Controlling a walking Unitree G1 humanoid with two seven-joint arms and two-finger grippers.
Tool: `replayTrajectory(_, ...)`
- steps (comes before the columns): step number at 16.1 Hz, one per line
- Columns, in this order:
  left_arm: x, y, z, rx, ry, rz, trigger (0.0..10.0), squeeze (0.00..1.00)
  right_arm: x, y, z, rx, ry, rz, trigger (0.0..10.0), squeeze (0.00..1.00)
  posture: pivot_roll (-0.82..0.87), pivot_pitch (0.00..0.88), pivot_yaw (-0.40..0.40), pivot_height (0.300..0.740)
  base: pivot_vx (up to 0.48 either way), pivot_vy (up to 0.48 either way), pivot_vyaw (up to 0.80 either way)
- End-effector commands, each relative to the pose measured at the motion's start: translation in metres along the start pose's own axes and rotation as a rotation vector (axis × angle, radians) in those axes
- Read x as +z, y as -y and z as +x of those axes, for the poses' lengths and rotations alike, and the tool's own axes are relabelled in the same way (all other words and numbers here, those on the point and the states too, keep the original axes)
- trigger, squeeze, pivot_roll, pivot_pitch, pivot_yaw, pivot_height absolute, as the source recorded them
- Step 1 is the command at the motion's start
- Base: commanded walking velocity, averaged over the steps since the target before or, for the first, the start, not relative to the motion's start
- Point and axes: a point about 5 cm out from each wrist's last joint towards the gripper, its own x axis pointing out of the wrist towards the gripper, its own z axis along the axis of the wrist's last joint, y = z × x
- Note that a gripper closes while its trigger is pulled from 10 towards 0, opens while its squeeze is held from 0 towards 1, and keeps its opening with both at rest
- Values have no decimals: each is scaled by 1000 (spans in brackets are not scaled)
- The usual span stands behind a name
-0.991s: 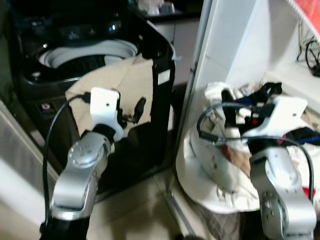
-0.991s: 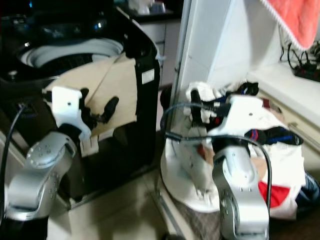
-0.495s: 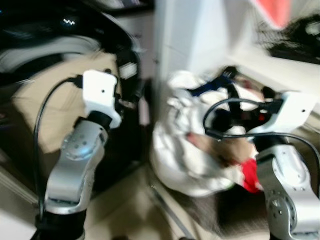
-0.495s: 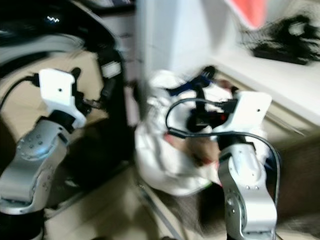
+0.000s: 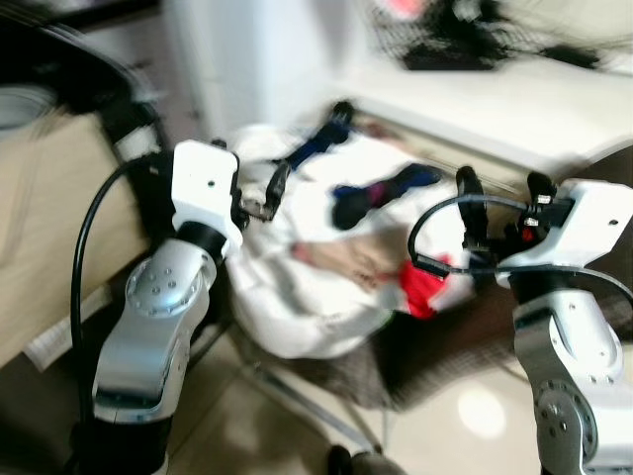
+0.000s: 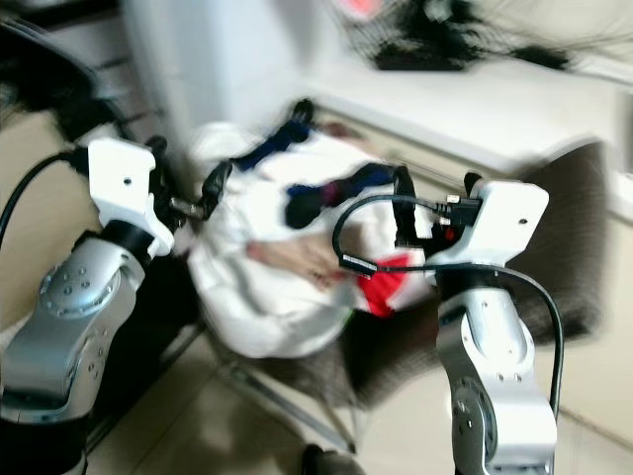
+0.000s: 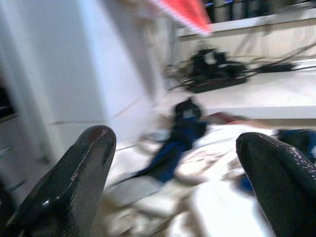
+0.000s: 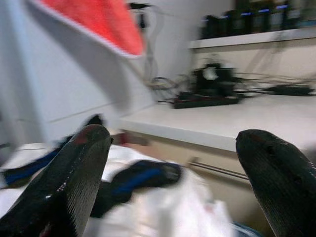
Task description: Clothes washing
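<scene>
On the dark chair [image 5: 435,346], a laundry heap [image 5: 326,257] lies piled.

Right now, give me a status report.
Left gripper open, right gripper open, both empty. Heaped white laundry pile ahead on dark chair, untouched. Nothing blocking.

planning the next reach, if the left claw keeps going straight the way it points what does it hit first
Most likely the laundry pile: the open left claw points at its white cloth, near the dark blue garment. Blur makes depth uncertain.
</scene>
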Motion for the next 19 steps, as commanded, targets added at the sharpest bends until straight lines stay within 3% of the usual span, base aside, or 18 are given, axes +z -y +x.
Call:
replayTrajectory(1,4,0,2,-11,11,1,10000,0,1,2,-3,-9,-5,0,10000,0,-113,44,-13,740,0,292,-800)
replayTrajectory(11,3,-1,3,-11,9,5,10000,0,-3,-2,-2,7,-22,2,10000,0,-113,36,-10,740,0,256,-800)
replayTrajectory(14,-1,0,5,-6,-4,60,10000,0,-7,-4,-1,22,-33,-13,10000,0,-106,15,-8,740,0,0,0)
replayTrajectory(17,-7,-5,6,34,-27,-9,10000,0,-14,-9,1,30,-55,-12,10000,0,-101,0,15,740,0,0,0)
replayTrajectory(19,-12,-7,7,12,-24,8,10000,0,-24,-11,-2,37,-104,-33,10000,0,-104,0,35,740,0,0,0)
